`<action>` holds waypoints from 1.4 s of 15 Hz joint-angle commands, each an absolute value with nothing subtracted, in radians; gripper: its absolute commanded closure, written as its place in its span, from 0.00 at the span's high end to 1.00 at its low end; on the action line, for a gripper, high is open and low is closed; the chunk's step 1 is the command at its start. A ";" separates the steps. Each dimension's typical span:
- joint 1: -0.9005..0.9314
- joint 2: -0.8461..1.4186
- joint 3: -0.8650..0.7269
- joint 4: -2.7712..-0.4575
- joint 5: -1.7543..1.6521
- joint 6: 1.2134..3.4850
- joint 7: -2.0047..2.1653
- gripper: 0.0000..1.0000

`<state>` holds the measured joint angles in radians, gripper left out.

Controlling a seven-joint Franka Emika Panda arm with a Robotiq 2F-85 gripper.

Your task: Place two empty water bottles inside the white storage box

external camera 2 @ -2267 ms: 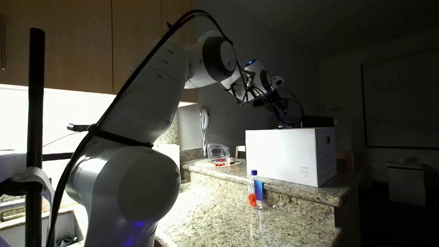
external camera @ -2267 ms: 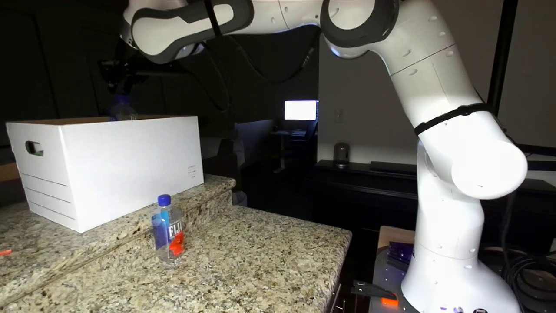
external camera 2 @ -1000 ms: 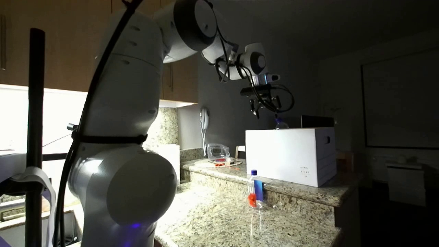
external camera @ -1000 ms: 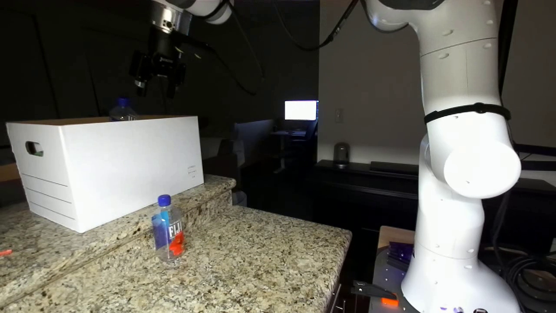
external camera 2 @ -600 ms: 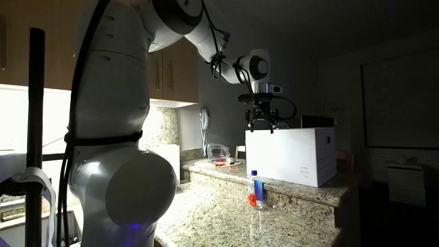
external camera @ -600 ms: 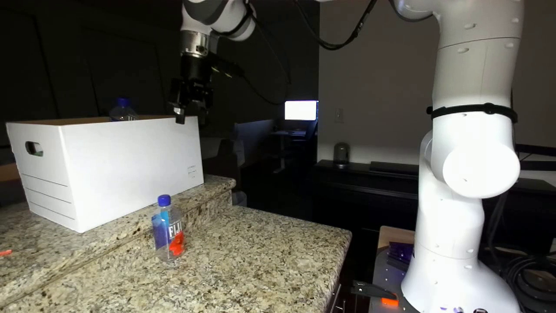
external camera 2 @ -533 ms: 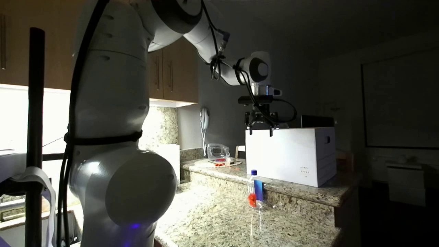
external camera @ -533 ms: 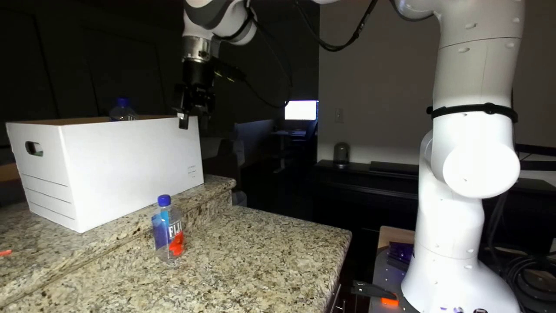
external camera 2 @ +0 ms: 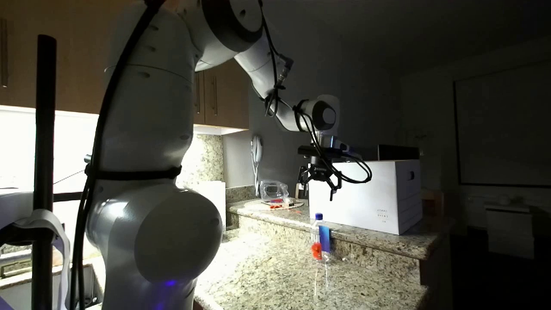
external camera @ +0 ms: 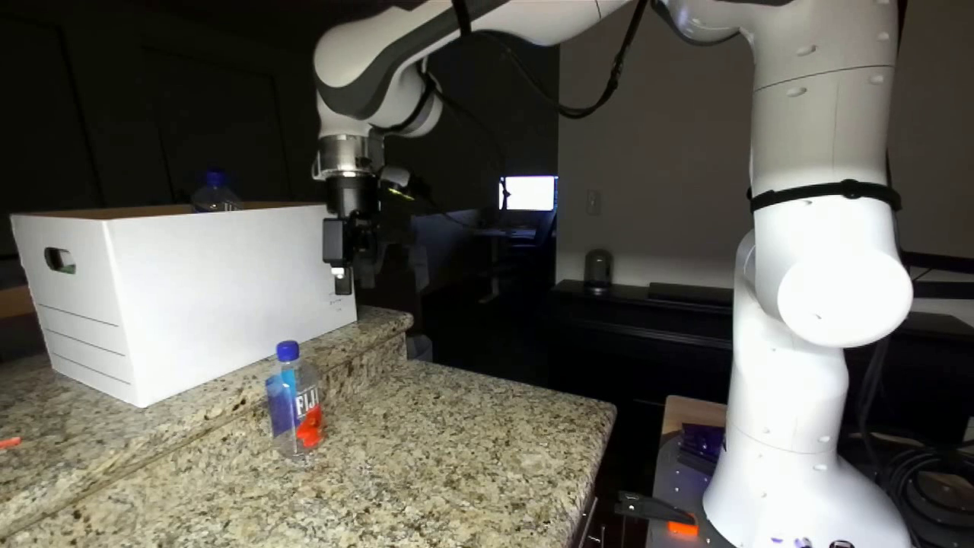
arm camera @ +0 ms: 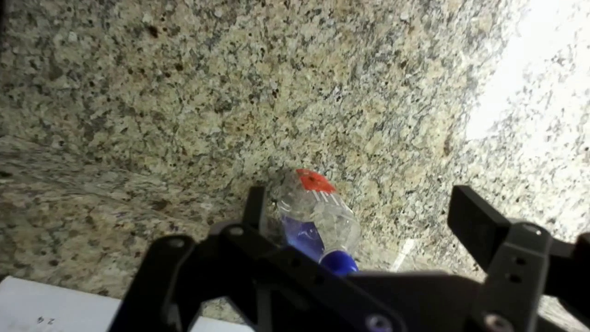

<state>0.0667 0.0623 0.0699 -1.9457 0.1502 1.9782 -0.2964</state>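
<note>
One clear water bottle (external camera: 297, 411) with blue cap and red-orange patch stands upright on the lower granite counter, below the ledge. Another blue-capped bottle (external camera: 215, 195) pokes above the rim of the white storage box (external camera: 228, 304); its lower part is hidden behind the wall. My gripper (external camera 2: 318, 193) points down in front of the box, above the standing bottle and apart from it. In the wrist view the gripper (arm camera: 364, 212) is open, its fingers wide apart with nothing held. The standing bottle (arm camera: 322, 212) appears below them, nearer the left finger (arm camera: 253, 207).
The box rests on a raised granite ledge (external camera 2: 370, 239) behind the lower counter (external camera: 456, 457). Further along that ledge lie a clear plastic container (external camera 2: 274, 189) and small red items (external camera 2: 275, 206). A wall telephone (external camera 2: 256, 150) hangs behind.
My gripper has left the bottle in the box, travelled out over the box's near side and come down above the standing bottle. Both bottles and the box have stayed put.
</note>
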 commanded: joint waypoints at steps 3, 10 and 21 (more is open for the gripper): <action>0.077 0.177 0.107 -1.919 0.158 2.036 -0.405 1.00; 0.120 0.310 0.133 -1.833 0.024 2.179 -0.344 1.00; 0.164 0.414 0.129 -1.741 -0.150 2.271 -0.301 0.47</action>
<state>0.1593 0.4004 0.1293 -1.7556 -0.1125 2.2489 -0.3280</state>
